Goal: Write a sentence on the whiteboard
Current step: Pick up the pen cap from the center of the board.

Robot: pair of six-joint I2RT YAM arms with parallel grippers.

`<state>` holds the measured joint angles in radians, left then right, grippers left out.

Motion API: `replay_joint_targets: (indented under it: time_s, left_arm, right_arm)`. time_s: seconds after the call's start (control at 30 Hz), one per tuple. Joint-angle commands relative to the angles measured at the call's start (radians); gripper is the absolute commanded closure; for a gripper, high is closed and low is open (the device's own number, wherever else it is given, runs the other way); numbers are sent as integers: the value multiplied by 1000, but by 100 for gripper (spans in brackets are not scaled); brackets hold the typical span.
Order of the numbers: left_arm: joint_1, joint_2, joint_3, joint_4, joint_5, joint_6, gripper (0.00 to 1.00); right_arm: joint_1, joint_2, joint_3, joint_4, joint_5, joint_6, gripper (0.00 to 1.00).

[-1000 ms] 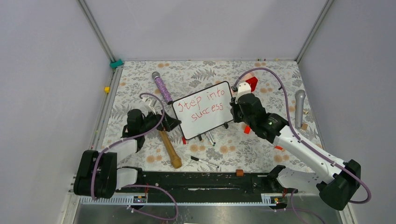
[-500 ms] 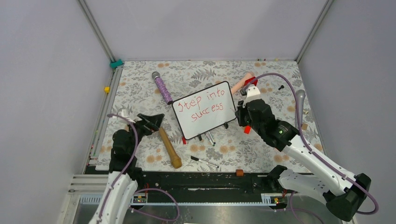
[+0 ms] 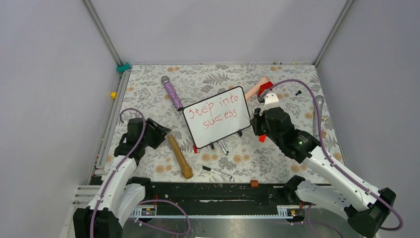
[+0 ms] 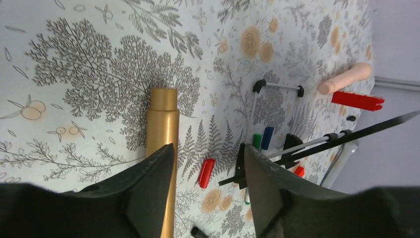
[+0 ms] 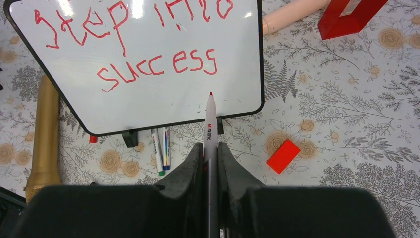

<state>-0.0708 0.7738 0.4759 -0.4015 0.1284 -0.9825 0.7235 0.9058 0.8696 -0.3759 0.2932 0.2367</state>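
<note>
Pale grey walls (image 3: 213,29) close the space on three sides, meeting well beyond the left gripper (image 3: 159,132) and the right gripper (image 3: 256,124) at two slanting aluminium posts (image 3: 101,29) — the light is soft and even, with only faint shadows. A cloth (image 3: 148,84) printed with grey ferns and orange blossoms lies spread beneath both grippers and past them to the back wall; a silver metal strip (image 3: 115,114) borders it just outside the left gripper, and a black rail (image 3: 218,191) runs along its near edge, nearer than both.
</note>
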Motion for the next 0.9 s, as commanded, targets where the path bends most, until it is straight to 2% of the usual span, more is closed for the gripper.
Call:
replay_joint_targets:
  time_s: [0.0,0.1,0.23,0.4,0.5,0.63,0.87]
  left_arm:
    - [-45,39,45,-15,-16,-66,49]
    - [-69,66,40,6,-33,-105,52]
    - [-125,141,16,119,9,-161,52]
    - [-222,277,33,213,-1,-128,52]
    - [-237,371,29,289,54,-121,55]
    - [-254,474,58,294,81,-92,58]
    - [-272,533,83,301,131,-67,59]
  right_arm:
    - [-8,-22,-10,19,-12,27,100]
    - [-8,-26,-16,16,-4,32,100]
    - [-8,-19,-16,19,-6,39,100]
    - [-9,7,3,19,-27,47,100]
    - [-7,8,5,19,-26,45,100]
    - [-8,11,7,19,-19,40,100]
    - [-7,16,7,21,-12,33,100]
